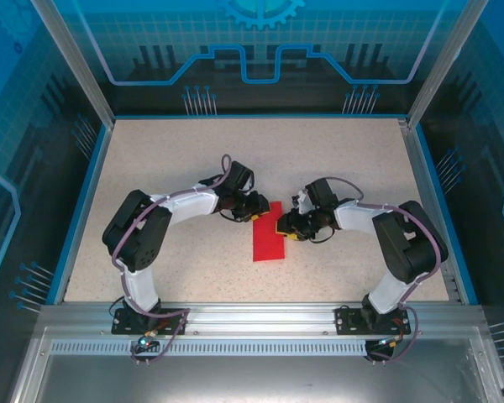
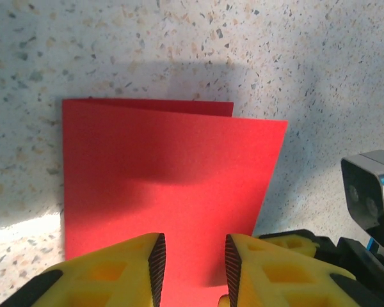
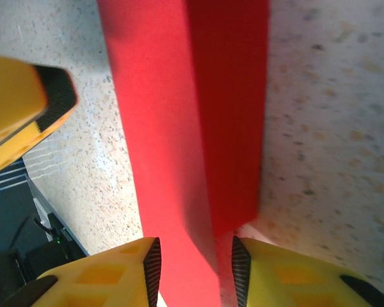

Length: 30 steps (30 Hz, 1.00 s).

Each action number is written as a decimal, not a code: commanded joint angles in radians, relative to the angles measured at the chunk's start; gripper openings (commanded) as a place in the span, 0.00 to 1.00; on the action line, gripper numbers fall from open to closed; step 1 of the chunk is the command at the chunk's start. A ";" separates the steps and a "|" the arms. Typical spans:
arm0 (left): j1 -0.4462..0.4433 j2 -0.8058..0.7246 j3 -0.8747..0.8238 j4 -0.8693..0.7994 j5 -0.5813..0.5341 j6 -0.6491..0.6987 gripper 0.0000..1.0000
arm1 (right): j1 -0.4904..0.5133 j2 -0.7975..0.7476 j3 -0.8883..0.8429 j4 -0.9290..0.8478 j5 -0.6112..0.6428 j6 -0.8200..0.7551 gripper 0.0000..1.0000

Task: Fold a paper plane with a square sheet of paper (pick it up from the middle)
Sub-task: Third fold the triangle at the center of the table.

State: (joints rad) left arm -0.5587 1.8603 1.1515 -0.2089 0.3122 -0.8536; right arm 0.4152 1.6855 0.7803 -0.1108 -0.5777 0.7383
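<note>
Lab cell; aluminium frame (image 1: 252, 316); blue panels (image 1: 361, 42)

Both arms were bent inward over the speckled table (image 1: 168, 159), left gripper (image 1: 259, 213) and right gripper (image 1: 284, 227) nose to nose at the far end of the red paper (image 1: 267, 243), a long folded strip lying mid-table. Whether either pinched it was hard to say from above.

White-and-black arms (image 1: 183, 206) carry lilac cables (image 1: 225, 168); yellow claw fingers (image 2: 102, 274) bear black pads (image 2: 157, 261).
</note>
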 commanded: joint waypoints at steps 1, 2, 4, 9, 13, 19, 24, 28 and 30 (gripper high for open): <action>-0.003 0.032 0.042 -0.055 0.018 0.037 0.34 | 0.014 0.024 0.029 0.017 -0.048 -0.015 0.33; -0.004 0.035 0.046 -0.056 0.016 0.041 0.34 | 0.014 0.026 0.030 0.018 -0.051 -0.015 0.33; -0.004 0.044 0.051 -0.059 0.013 0.044 0.34 | 0.014 0.031 0.031 0.018 -0.050 -0.014 0.30; -0.004 0.076 0.062 -0.041 0.032 0.044 0.33 | 0.014 0.040 0.028 0.021 -0.040 0.009 0.22; -0.004 0.079 0.069 -0.040 0.027 0.049 0.34 | 0.014 0.039 -0.029 0.142 -0.050 0.121 0.17; -0.004 0.013 0.058 -0.042 0.003 0.072 0.35 | 0.016 0.040 -0.105 0.288 -0.015 0.280 0.12; -0.015 -0.115 -0.015 -0.047 -0.056 0.116 0.42 | 0.019 0.024 -0.127 0.335 -0.007 0.338 0.12; -0.042 -0.238 -0.109 -0.036 -0.116 0.151 0.49 | 0.019 -0.005 -0.129 0.299 0.020 0.337 0.22; -0.061 -0.294 -0.150 -0.035 -0.150 0.163 0.53 | 0.018 -0.033 -0.125 0.258 0.042 0.312 0.28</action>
State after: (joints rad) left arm -0.5926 1.6329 1.0542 -0.2298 0.2276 -0.7414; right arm 0.4206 1.7020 0.6643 0.1799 -0.5682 1.0515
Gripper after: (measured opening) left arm 0.514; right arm 0.263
